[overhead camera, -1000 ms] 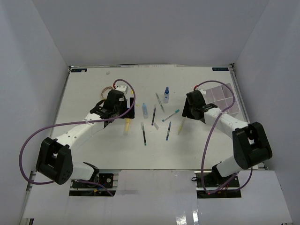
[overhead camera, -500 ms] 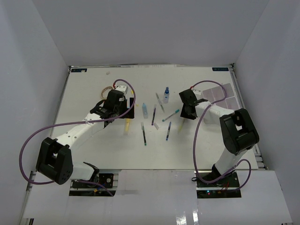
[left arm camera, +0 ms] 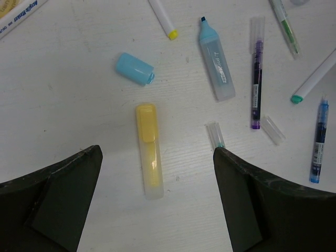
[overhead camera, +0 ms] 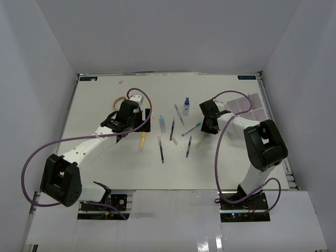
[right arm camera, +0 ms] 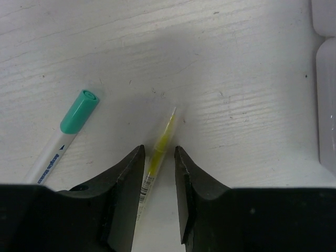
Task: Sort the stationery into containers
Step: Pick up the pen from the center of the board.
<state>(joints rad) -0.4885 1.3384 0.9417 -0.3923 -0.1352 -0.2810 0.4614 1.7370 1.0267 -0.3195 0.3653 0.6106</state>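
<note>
A thin yellow pen [right arm camera: 161,139] lies on the table between the fingers of my right gripper [right arm camera: 159,148]. The jaws are narrowed to either side of it, and a gap shows on its right side. A teal-capped marker [right arm camera: 73,123] lies just to the left. From above, the right gripper [overhead camera: 206,128] is left of the white compartment box [overhead camera: 247,107]. My left gripper [left arm camera: 157,152] stands wide open over a yellow highlighter [left arm camera: 148,152], without touching it. Beyond it lie a light-blue cap [left arm camera: 135,69], a light-blue highlighter [left arm camera: 216,65], a purple pen [left arm camera: 256,79] and a blue pen [left arm camera: 318,142].
A blue bottle [overhead camera: 186,103] stands at mid-table, and a black pen [overhead camera: 161,149] lies nearer the front. A tan rubber-band loop [overhead camera: 122,100] is behind the left wrist. Loose clear caps [left arm camera: 274,129] lie among the pens. The box's edge [right arm camera: 328,100] is close on the right.
The right arm has swung left, away from the box, and come down over the yellow pen, with its jaws narrowed around it. The left arm has not moved.
</note>
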